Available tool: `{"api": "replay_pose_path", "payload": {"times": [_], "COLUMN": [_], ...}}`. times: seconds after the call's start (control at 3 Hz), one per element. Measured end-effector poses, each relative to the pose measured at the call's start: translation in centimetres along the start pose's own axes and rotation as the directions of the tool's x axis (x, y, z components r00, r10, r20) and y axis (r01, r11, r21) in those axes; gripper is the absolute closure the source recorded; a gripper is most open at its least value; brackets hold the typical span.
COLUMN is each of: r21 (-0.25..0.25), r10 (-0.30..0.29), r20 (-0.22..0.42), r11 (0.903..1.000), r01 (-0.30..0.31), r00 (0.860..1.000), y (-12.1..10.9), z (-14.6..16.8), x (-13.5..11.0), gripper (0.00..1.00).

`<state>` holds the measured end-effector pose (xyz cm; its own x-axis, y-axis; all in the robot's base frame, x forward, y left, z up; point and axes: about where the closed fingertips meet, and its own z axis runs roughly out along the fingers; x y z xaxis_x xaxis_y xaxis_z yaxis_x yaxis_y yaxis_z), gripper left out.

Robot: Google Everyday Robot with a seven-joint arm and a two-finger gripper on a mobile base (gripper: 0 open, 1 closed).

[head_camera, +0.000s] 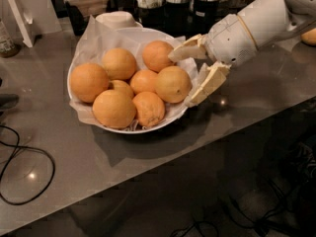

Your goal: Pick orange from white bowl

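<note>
Pincer (179, 80) hangs at the right rim of the white bowl (148, 127), fingers spread apart either side of the paler orange (172, 84), which sits in the bowl's right part among other oranges (89, 82).

at least seven oranges (167, 86) fill one white bowl (126, 130), with one gripper (179, 81) (jaws spread) at its right rim.

Orange fruit on white, set on grey

Shows paler yellow-orange on the orange (173, 84) at the right side of the white bowl (127, 131), deeper orange on the other fruits (114, 108) left of it, crinkled white paper (98, 33) as lining, a cream-white gripper (180, 80) at the bowl's right rim with fingers spread, a glossy grey counter (148, 172) beneath, and a black cable (24, 199) to the bowl's left.
</note>
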<state>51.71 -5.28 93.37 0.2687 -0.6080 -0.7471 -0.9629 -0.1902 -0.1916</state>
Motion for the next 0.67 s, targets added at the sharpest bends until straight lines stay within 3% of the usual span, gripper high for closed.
{"api": "replay_pose_path", "payload": {"times": [0.33,0.67], "r21": [0.008,0.017], "r10": [0.01,0.02], "r20": [-0.007,-0.005], "r11": [0.9999,0.9997], "r01": [-0.01,-0.02], "r00": [1.0,1.0], "y": [-0.58,-1.0], "z": [-0.04,-0.05], "x": [0.07,0.1], "gripper": [0.18,0.24]}}
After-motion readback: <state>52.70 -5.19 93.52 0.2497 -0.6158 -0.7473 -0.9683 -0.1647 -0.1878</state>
